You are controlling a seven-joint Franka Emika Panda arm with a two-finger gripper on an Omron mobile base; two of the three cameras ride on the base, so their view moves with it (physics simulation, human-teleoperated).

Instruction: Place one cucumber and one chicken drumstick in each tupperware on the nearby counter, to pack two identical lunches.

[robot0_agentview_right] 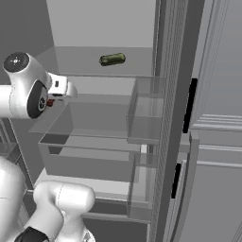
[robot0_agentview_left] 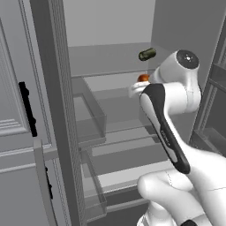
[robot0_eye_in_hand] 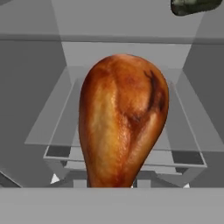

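A browned chicken drumstick [robot0_eye_in_hand: 124, 120] stands upright just ahead of the hand camera, thick end up and narrow end down at the bottom of the picture, where the fingers would be; it looks held there, though the tips are hidden behind it and I cannot tell whether they pinch it. From the left base view, a small orange patch of the drumstick [robot0_agentview_left: 143, 78] shows at the end of the white arm [robot0_agentview_left: 165, 128], which reaches into an open fridge. Judging by that pose, the drumstick is being taken into the fridge to go into a clear drawer. A dark green cucumber [robot0_agentview_right: 112, 59] lies on its side on the upper shelf [robot0_agentview_right: 94, 66], well apart from the hand and above it. Below are clear drawers [robot0_agentview_right: 90, 156] and glass shelves, with the grey fridge door [robot0_agentview_left: 17, 132] swung open to the left.
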